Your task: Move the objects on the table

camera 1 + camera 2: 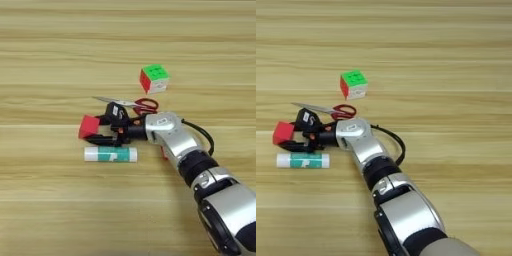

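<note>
Fingers of the right gripper pinch the small red cube by opposite faces; it looks light and rigid.

Broad bare surface lay along the far side, the whole left and the near-left; I saw open passage there from any direction. The clutter sat in one knot at mid-frame. Small red cube sat between the fingers of my hand, blocking the leftward line. Glue stick lay flat just nearside of the hand, lengthwise left to right, closing off the near side. Scissors lay just beyond the hand, their blades pointing left, barring the far side. Puzzle cube stood farther back, apart from the scissors, with a narrow lane between. My own forearm filled the lower right corner.
</note>
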{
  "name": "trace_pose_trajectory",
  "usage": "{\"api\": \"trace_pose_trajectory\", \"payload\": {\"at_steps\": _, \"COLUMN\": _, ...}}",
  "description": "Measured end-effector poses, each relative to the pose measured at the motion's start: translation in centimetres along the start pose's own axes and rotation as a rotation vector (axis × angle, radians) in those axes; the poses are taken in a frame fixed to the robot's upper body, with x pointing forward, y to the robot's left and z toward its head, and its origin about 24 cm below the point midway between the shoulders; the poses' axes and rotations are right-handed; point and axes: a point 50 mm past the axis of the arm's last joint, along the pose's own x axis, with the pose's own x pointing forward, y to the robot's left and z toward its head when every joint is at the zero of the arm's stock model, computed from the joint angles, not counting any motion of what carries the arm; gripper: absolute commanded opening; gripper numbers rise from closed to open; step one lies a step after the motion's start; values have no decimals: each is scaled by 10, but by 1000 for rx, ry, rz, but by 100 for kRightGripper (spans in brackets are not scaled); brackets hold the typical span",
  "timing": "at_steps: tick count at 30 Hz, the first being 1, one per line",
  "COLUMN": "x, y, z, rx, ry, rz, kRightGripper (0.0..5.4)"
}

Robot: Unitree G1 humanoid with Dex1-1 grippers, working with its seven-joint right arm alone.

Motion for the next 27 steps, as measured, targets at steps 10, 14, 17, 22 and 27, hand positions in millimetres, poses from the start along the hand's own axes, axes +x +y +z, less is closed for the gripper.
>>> {"api": "trace_pose_trajectory", "payload": {"at_steps": 10, "x": 0, "y": 1, "z": -2, "rx": 5, "ry": 7, "rz": 1, "kRightGripper": 236}}
{"api": "trace_pose_trajectory", "payload": {"at_steps": 14, "x": 0, "y": 1, "z": -2, "rx": 5, "ry": 8, "rz": 1, "kRightGripper": 272}}
{"api": "trace_pose_trajectory", "payload": {"at_steps": 17, "x": 1, "y": 1, "z": -2, "rx": 6, "ry": 7, "rz": 0, "kRightGripper": 304}}
{"api": "trace_pose_trajectory", "payload": {"at_steps": 22, "x": 1, "y": 0, "z": -2, "rx": 5, "ry": 2, "rz": -12, "kRightGripper": 363}}
{"api": "trace_pose_trajectory", "payload": {"at_steps": 27, "x": 1, "y": 0, "z": -1, "rx": -2, "ry": -5, "rz": -18, "kRightGripper": 415}}
